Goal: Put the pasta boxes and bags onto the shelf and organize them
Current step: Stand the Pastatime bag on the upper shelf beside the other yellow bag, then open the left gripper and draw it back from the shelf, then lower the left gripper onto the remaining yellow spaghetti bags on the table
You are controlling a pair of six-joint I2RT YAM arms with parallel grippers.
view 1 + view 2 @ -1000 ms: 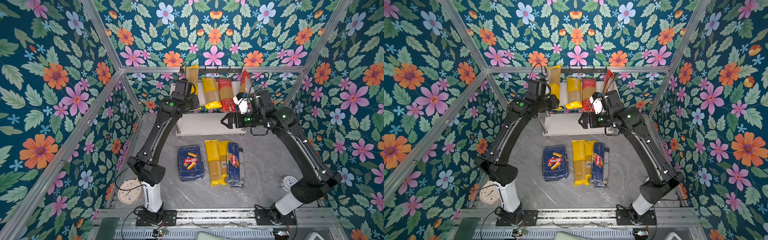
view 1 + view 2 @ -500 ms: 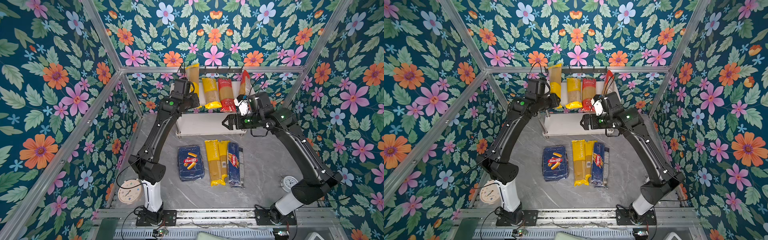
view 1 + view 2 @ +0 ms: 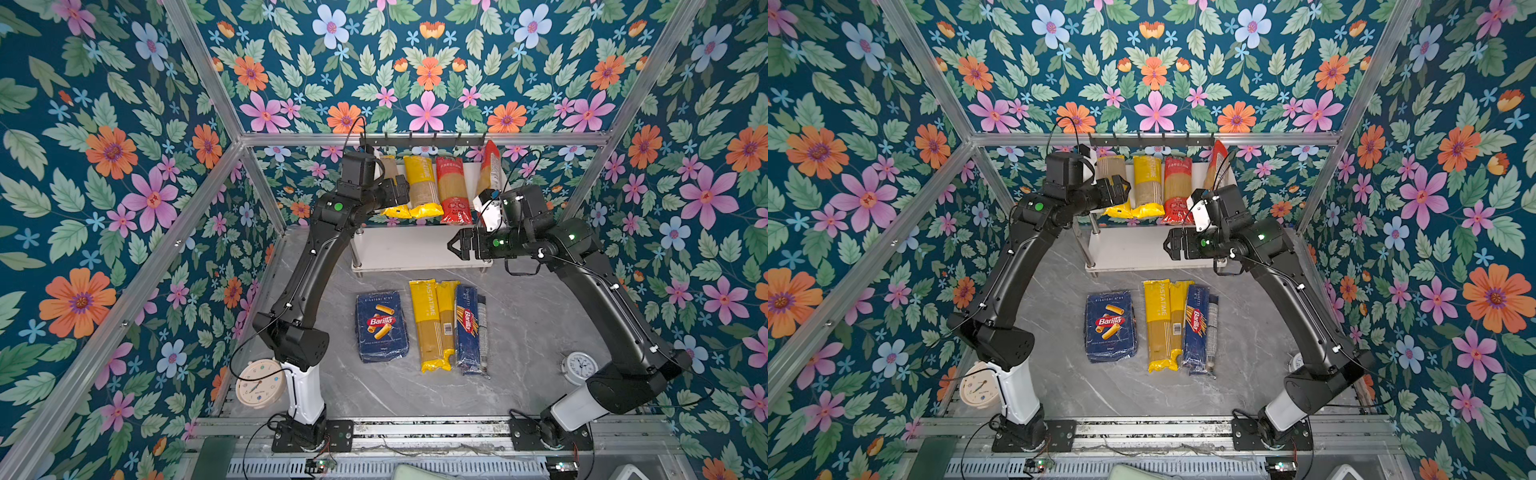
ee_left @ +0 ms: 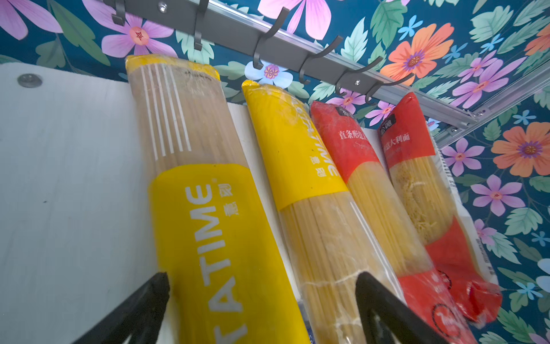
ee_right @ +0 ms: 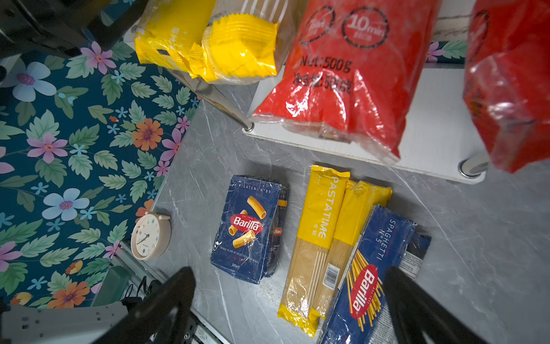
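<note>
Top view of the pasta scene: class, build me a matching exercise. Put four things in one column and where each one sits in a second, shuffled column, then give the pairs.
Column A
1. Barilla box
2. red bags
3. beige clock
4. white clock

Column B
a. beside the right arm's base
b. on the shelf, top board
c. flat on the table, left of the yellow bags
d. beside the left arm's base

Pairs: 1-c; 2-b; 3-d; 4-a

Bright, even light; soft shadows, plastic glare, wrist-view edges blurred.
</note>
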